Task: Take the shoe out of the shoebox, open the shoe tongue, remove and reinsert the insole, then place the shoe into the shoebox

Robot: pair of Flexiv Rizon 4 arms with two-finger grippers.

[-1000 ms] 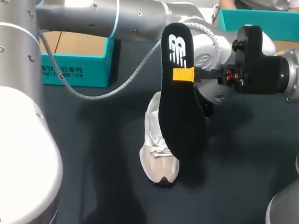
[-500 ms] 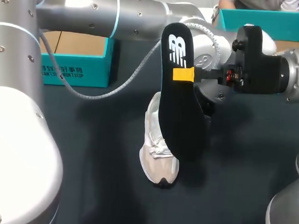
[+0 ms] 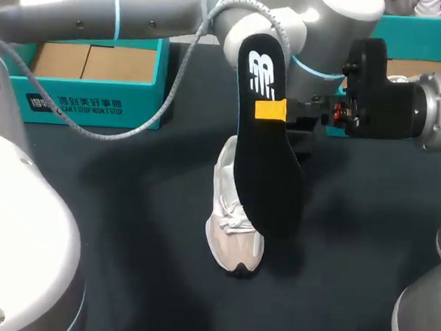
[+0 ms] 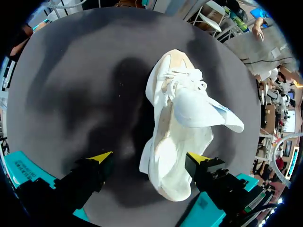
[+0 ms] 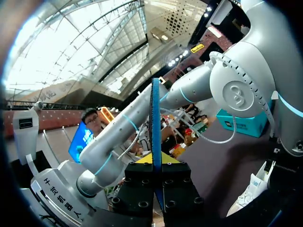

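1. Insole (image 3: 265, 161): one, flat, black and matte, a long rounded foot shape with a white logo near its upper end. It is held up in the air on end over the table, in front of the shoe.
2. Right gripper (image 3: 270, 111): clamped on the insole near the logo end, one yellow tip flat against its face. In the right wrist view the insole (image 5: 155, 123) shows edge-on as a thin strip pinched between the black fingers of the gripper (image 5: 155, 161).
3. Shoe (image 3: 222, 203): one, a white and pale beige sneaker with mesh-like fabric, lying on the table with its dark-tipped toe toward the robot. It is outside both boxes and partly hidden behind the insole.
4. In the left wrist view, the shoe (image 4: 177, 137) has white laces (image 4: 182, 78). Its smooth white tongue (image 4: 199, 111) is pulled up and out.
5. Left gripper (image 4: 150, 157): fingers spread wide, hovering above the shoe with one yellow tip on each side. It is grasping nothing.
6. Left arm (image 3: 140, 8): smooth silver metal, crossing behind the insole, with a grey braided cable (image 3: 117, 132) looping down from it.
7. Shoebox (image 3: 96, 100): teal walls, brown cardboard inside, at the far left of the table.
8. Second teal box (image 3: 396, 34): far right, behind the right arm, which makes two teal boxes.
9. Table (image 3: 125, 227): dark matte surface.
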